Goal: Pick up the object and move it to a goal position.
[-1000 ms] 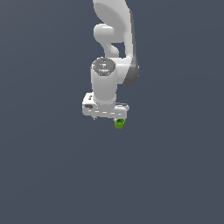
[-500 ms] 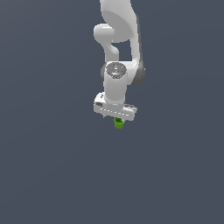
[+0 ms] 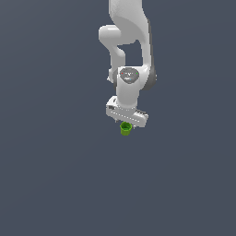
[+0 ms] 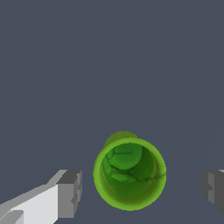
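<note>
My arm (image 3: 131, 41) comes down from the top centre of the exterior view, and my gripper (image 3: 126, 123) hangs just above the middle of that frame, its white crossbar tilted a little so the end toward the exterior view's right sits lower. Directly beneath it, at the frame's centre, is the green cup (image 3: 125, 128), a small bright cylinder with its hollow mouth facing up, far narrower than the bar above it. In the wrist view my jaws stand wide apart: one grey finger pad (image 4: 70, 194) shows near the lower left corner and the other pad (image 4: 213, 189) at the lower right edge, with the cup (image 4: 130, 173) between them in the lower middle of the frame. Its round rim is whole and upright, touching neither pad; a clear strip of floor shows on each side, narrower toward the left pad than toward the right one. So I am spread open and holding nothing. The cup's top rim in the exterior view is partly under my crossbar, so I cannot tell from there how far my fingertips reach down its wall. All around lies flat dark grey floor (image 3: 55, 175), unbroken out to every edge of both frames, giving free room on every side of the cup and my arm.
</note>
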Robot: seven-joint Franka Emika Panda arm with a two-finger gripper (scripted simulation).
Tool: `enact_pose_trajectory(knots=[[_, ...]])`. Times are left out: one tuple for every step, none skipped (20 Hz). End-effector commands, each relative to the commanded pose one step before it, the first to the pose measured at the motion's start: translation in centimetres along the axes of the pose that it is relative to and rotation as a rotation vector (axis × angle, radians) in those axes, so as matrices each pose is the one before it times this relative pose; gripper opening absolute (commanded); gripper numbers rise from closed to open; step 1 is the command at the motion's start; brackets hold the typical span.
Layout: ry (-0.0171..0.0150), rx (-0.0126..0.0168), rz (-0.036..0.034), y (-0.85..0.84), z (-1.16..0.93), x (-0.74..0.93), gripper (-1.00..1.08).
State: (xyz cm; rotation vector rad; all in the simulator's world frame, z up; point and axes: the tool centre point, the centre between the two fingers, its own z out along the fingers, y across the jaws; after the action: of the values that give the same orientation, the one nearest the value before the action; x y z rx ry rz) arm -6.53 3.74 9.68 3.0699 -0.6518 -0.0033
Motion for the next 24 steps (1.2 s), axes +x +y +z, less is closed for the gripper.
enact_pose_trajectory(knots=[[0.00099, 0.00226, 0.02046, -0.188, 0.243, -0.429, 1.00], [0.00013, 0.00051, 0.00490, -0.050, 0.065, -0.117, 1.00], [0.00010, 0.00040, 0.00382, -0.037, 0.050, -0.091, 1.00], [0.00007, 0.00028, 0.00275, -0.026, 0.036, -0.065, 1.00], [0.00004, 0.00017, 0.00161, -0.017, 0.022, -0.040, 1.00], [0.00001, 0.00005, 0.00049, -0.008, 0.007, -0.015, 1.00], [-0.00046, -0.00049, -0.00400, 0.016, -0.030, 0.057, 1.00], [0.00000, 0.00000, 0.00000, -0.001, 0.034, -0.002, 1.00], [0.00000, 0.00000, 0.00000, -0.003, 0.101, -0.006, 1.00], [0.00000, 0.00000, 0.00000, -0.004, 0.169, -0.010, 1.00], [0.00006, 0.00004, 0.00048, 0.017, 0.231, -0.002, 1.00], [0.00000, 0.00000, 0.00000, -0.007, 0.301, -0.019, 1.00], [0.00006, 0.00003, 0.00048, 0.014, 0.362, -0.011, 1.00], [0.00006, 0.00003, 0.00048, 0.013, 0.426, -0.016, 1.00], [0.00006, 0.00003, 0.00048, 0.012, 0.487, -0.020, 1.00], [0.00006, 0.00003, 0.00048, 0.010, 0.543, -0.022, 1.00], [0.00006, 0.00004, 0.00048, 0.008, 0.520, -0.017, 1.00], [0.00000, 0.00000, 0.00000, -0.016, 0.459, -0.021, 1.00], [0.00007, 0.00008, 0.00068, 0.015, 0.388, 0.006, 1.00], [0.00000, 0.00000, 0.00000, -0.019, 0.327, -0.003, 1.00], [0.00003, 0.00012, 0.00047, 0.004, 0.256, 0.017, 1.00], [0.00000, 0.00000, 0.00000, -0.018, 0.196, 0.009, 1.00], [0.00000, 0.00000, 0.00000, -0.015, 0.136, 0.011, 1.00], [0.00000, 0.00000, 0.00000, -0.010, 0.080, 0.009, 1.00]])
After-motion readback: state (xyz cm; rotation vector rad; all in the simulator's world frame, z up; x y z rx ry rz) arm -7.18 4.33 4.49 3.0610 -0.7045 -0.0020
